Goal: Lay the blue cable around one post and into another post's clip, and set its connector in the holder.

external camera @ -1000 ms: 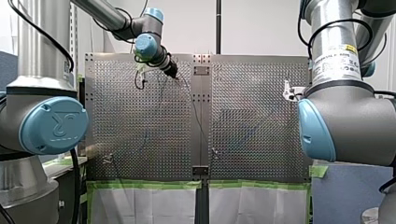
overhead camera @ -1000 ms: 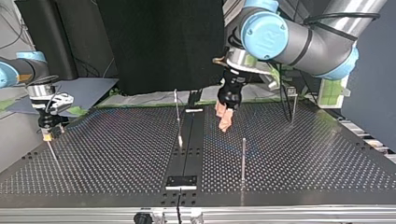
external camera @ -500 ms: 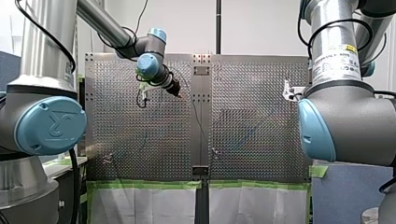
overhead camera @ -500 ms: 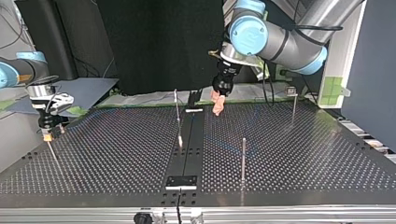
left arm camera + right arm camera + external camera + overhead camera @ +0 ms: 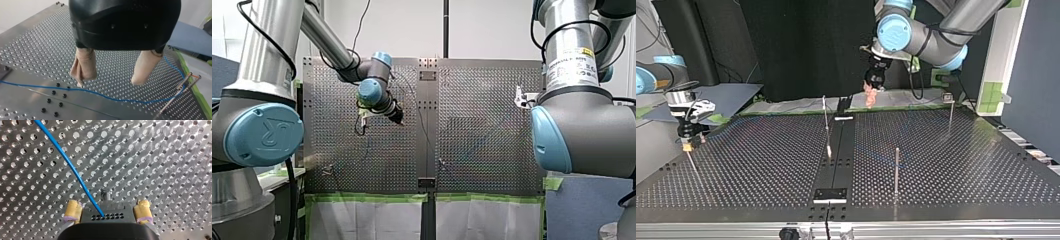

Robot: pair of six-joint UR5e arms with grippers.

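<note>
In the top view, a bare post [image 5: 896, 169] stands nearest on the bench [image 5: 761, 170]. Further back, at that view's left, my right end effector [image 5: 107, 207] is clamped on the connector [image 5: 110, 216], a yellow pad on either side. The blue cable [image 5: 75, 173] runs from it over the perforated surface. Farthest, my left end effector [image 5: 108, 82] hangs above the bench, its beige fingers [image 5: 83, 67] apart and empty. The cable lies beneath them and reaches a clipped post [image 5: 186, 81].
</note>
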